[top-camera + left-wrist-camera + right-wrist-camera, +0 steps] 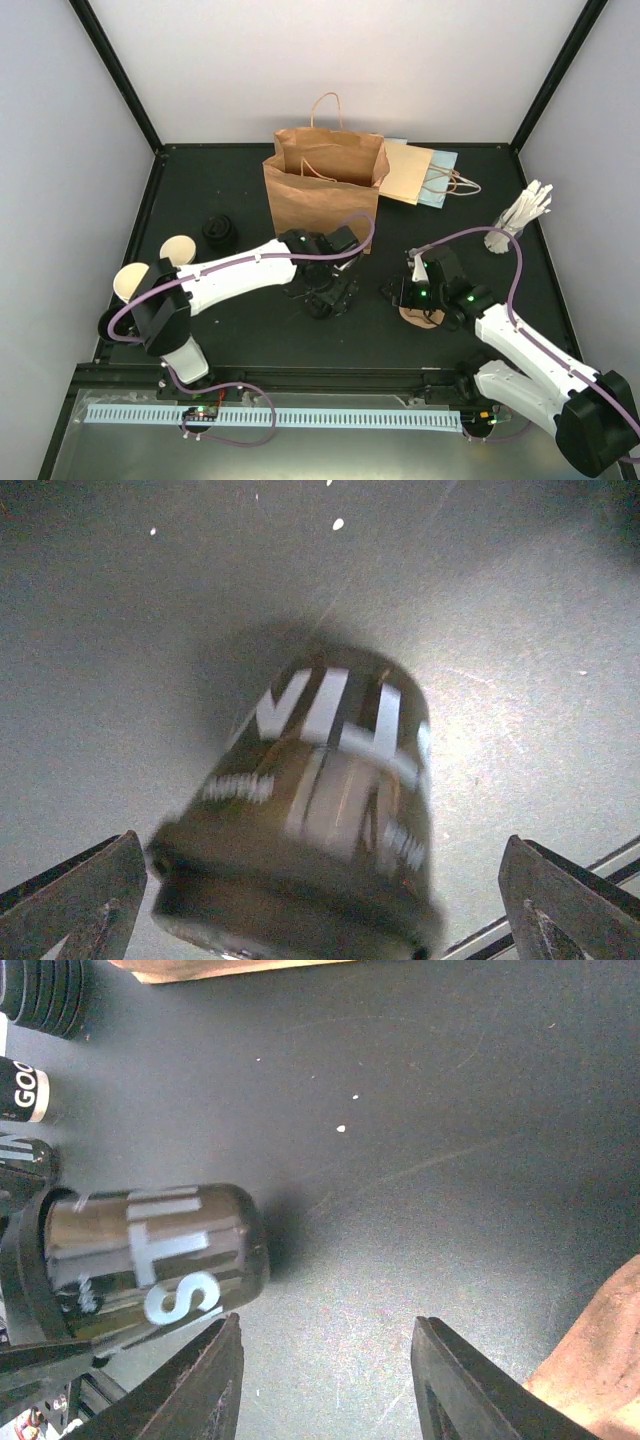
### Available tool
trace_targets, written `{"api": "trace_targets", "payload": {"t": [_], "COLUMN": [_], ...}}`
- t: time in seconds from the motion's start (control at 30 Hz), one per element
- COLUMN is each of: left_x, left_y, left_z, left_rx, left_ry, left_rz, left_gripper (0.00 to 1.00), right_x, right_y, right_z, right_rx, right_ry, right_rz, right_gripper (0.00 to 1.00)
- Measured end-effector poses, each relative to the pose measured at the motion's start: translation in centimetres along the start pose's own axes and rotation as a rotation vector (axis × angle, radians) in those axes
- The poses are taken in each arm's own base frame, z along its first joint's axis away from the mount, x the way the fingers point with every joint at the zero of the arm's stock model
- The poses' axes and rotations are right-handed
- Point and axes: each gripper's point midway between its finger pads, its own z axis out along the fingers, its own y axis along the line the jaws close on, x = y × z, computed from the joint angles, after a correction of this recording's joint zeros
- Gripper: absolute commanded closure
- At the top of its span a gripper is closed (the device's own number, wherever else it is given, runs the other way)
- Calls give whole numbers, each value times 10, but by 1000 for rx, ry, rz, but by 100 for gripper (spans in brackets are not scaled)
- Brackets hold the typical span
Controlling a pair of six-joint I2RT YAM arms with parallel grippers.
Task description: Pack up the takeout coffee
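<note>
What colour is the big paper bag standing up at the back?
The paper bag is plain brown, clearest from the top camera.

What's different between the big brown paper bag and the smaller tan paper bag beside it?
The big brown paper bag stands upright with its mouth open, while the smaller tan paper bag lies flat on the table. The big bag is a darker brown and clearly larger; the small bag is paler, with light blue showing at its edge. Both are paper with loop handles.
</note>
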Motion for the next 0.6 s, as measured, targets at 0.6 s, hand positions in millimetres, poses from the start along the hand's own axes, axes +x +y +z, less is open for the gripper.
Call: {"api": "trace_targets", "payload": {"t": [0.6], "left_x": [-13], "left_y": [-3], "left_z": [-59], "left_rx": [62], "left_ry": [-131], "left_rz": [-7], "left_gripper": [1], "right_x": [-8], "right_y": [6], "right_z": [-10], "right_rx": [18], "right_ry": [-8], "right_rz": [-88], "right_gripper": [45]}}
